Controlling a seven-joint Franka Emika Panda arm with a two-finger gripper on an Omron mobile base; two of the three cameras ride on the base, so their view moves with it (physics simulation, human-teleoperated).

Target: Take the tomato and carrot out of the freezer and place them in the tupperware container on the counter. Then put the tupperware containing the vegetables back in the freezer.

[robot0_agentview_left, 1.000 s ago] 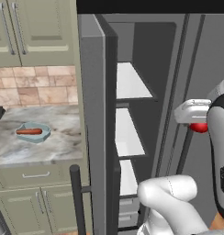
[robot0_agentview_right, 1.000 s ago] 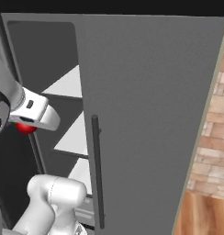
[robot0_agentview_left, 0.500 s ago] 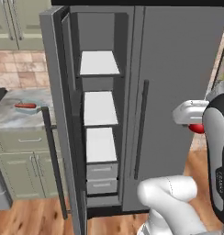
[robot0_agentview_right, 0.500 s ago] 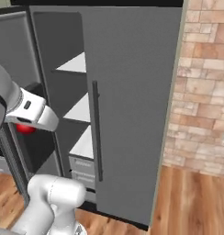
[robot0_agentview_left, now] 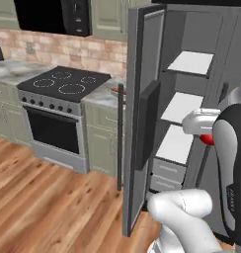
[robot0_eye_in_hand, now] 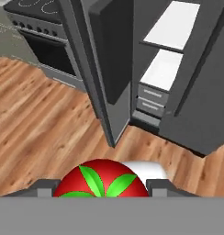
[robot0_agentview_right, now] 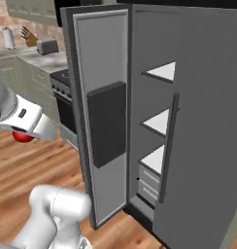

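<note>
My gripper [robot0_eye_in_hand: 103, 187] is shut on the tomato [robot0_eye_in_hand: 102, 179], a red ball with green leaves between the two dark fingertips. The same tomato [robot0_agentview_left: 208, 140] hangs under the white hand in front of the freezer shelves, and it shows as the tomato [robot0_agentview_right: 22, 136] at the left of the right base view. The freezer [robot0_agentview_left: 191, 99] stands with its left door [robot0_agentview_left: 142, 118] swung wide, white shelves and drawers bare. A small red-orange tip, apparently the carrot [robot0_agentview_left: 114, 89], peeks out on the counter [robot0_agentview_left: 99, 97] behind the door's bar handle. The tupperware container is hidden there.
A black stovetop [robot0_agentview_left: 63, 84] with an oven below sits left of the counter, a microwave [robot0_agentview_left: 75, 16] above it. A toaster [robot0_agentview_right: 46, 46] and a paper roll [robot0_agentview_right: 8, 37] stand on a far counter. Wooden floor [robot0_eye_in_hand: 45, 114] spreads in front of the open door.
The whole picture has shifted as the base moved back and turned: the stove has come into view and the freezer sits further right. The tomato stays gripped.
</note>
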